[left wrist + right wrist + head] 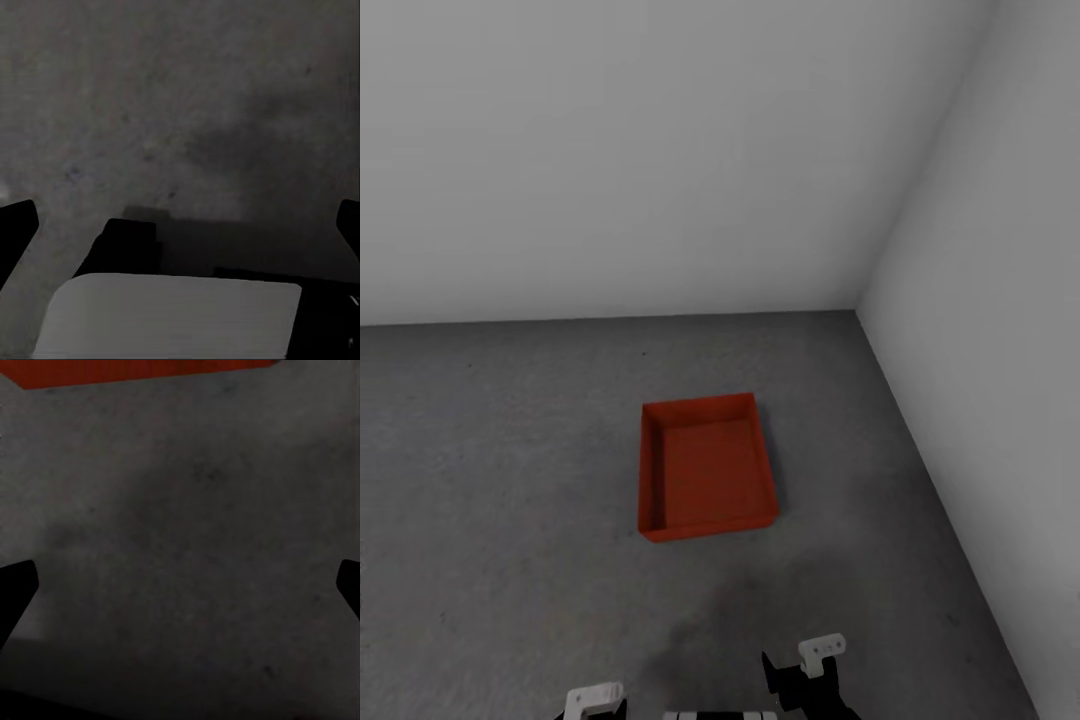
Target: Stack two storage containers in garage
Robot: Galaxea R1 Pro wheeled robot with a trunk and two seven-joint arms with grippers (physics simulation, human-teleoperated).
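One bin [708, 470] sits empty on the grey floor [500, 480] near the corner of two pale walls [660, 150]; its edge shows in the right wrist view. Two hands: left hand [180, 225] and right hand [180, 585] both spread wide, holding nothing, apart from the bin.

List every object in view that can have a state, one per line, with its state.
storage container: upright on the floor, lidless, empty, nothing stacked on it.
left gripper: open, holding nothing, over the concrete floor.
right gripper: open, holding nothing, over the floor short of the container's wall.
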